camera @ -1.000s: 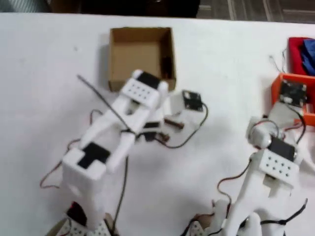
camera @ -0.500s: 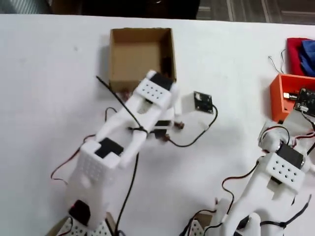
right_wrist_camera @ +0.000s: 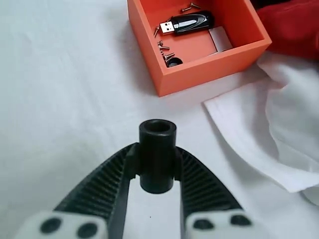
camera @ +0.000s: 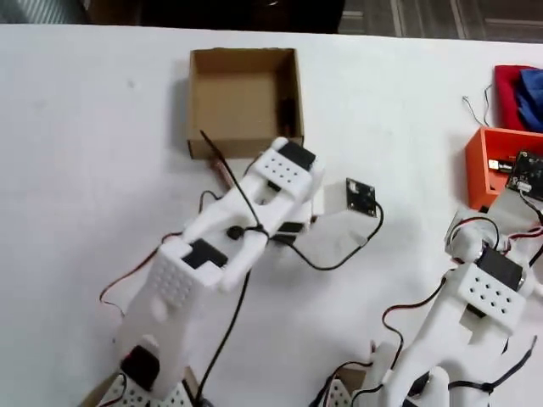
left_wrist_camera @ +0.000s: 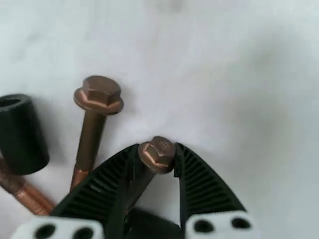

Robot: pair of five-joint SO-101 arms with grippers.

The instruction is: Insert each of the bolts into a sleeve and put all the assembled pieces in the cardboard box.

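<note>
Bolt (left_wrist_camera: 157, 155) is clenched between the left gripper's (left_wrist_camera: 155, 149) jaws, hex head at their tips and shank running back between them. The right gripper (right_wrist_camera: 157, 149) pinches the black sleeve (right_wrist_camera: 157, 172) upright, its bore open above the jaws. You probably need the shank's end free first, so consider regripping nearer the head. Then line shank with bore before pushing, slowly, with both grips firm. Steer clear of the loose bolt (left_wrist_camera: 94, 124) and second sleeve (left_wrist_camera: 20, 132) just beside the left jaws. The cardboard box (camera: 229, 146) lies near that arm.

A flat white table (camera: 76, 127) lies beneath the left claw (left_wrist_camera: 156, 149); grey tiled floor (camera: 424, 17) shows well beyond it.
</note>
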